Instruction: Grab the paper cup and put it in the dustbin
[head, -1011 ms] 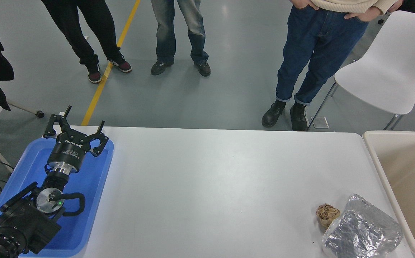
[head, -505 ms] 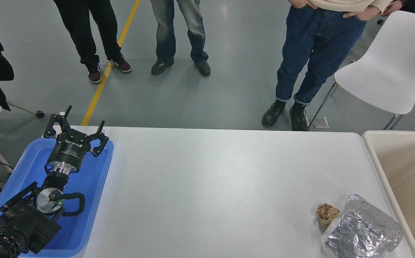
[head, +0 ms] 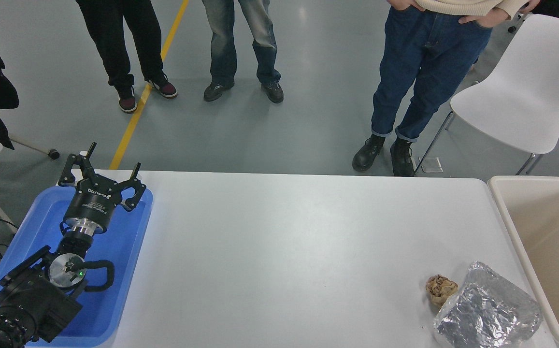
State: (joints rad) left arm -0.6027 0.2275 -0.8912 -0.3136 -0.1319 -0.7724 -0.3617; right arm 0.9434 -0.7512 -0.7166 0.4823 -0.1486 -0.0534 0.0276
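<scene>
- Foil [head: 488, 307] lies crumpled at the near right of the table [head: 279, 241], and the crumpled brown paper cup [head: 441, 288] touches its left edge; we judge both to be litter awaiting the bin.
- Near left, the left gripper [head: 101, 170] hangs parked over the blue tray [head: 124, 241], fingers spread wide and holding nothing; we take this as a rest pose clear of the working side.
- We see no right arm anywhere in view.
- The bin [head: 504, 212] stands off the table's right edge, its rim close against the tabletop, we judge so that things can be carried across and dropped in with little travel.
- The cup is on the table, not in the tray, and not in the visible part of the bin, whose beige inside shows bare.
- Beyond the table, three people [head: 422, 87] stand on the grey floor, and a white chair [head: 525, 82] sits at far right.
</scene>
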